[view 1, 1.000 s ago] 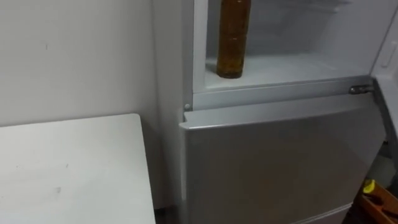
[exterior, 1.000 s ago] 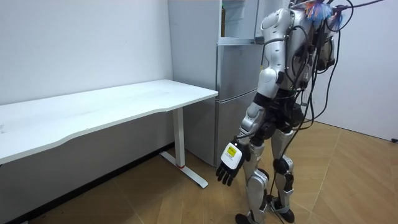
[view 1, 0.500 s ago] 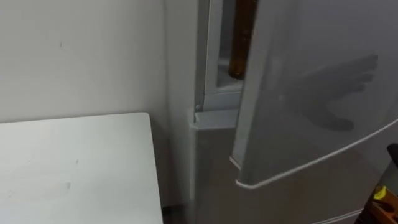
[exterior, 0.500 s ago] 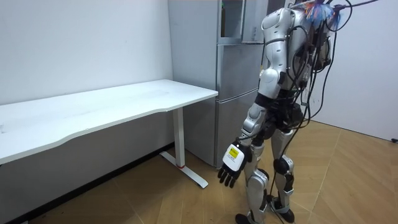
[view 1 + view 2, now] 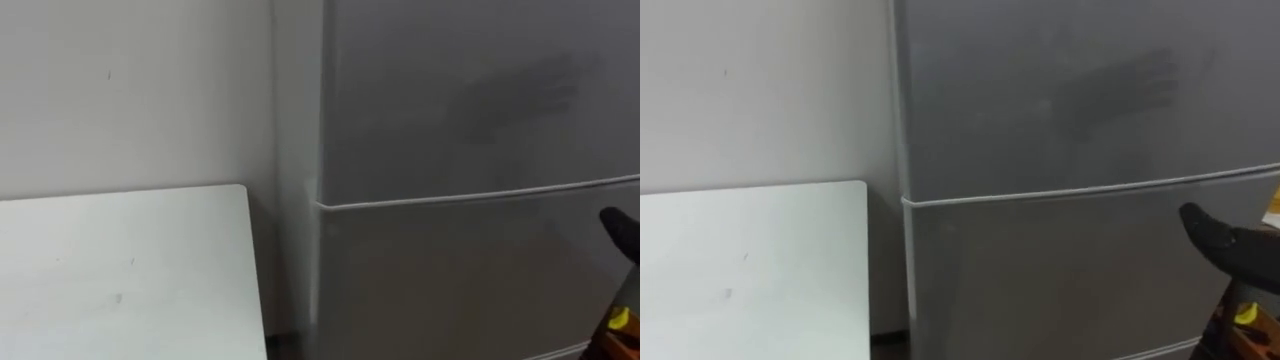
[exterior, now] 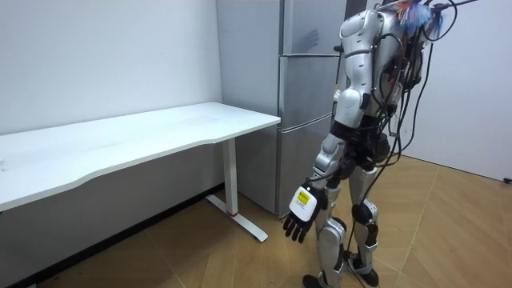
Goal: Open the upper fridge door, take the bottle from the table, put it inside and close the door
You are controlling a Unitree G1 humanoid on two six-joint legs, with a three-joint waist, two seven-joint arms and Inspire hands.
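A plain room with a white wall (image 5: 130,90) and a wooden floor (image 6: 448,232) holds a white table (image 5: 120,270) and, just beside its end, a tall grey fridge (image 5: 300,150). The robot stands upright facing the fridge, close in front of it. The upper door (image 5: 480,90) and the lower door (image 5: 470,280) are both closed flush, with a thin pale seam between them. The left hand (image 6: 298,216) hangs low beside the thigh, well apart from the fridge, its fingers loosely spread and holding nothing. The right hand (image 5: 1220,238) enters as a dark shape from the right edge of the eye views, level with the top of the lower door and near it; it is open. The bottle is most likely inside the upper compartment, behind the closed door, so above and ahead of both hands; how its long axis stands cannot be told from here. If the door needed another push, the right hand is plainly the nearer one. The task looks essentially finished.
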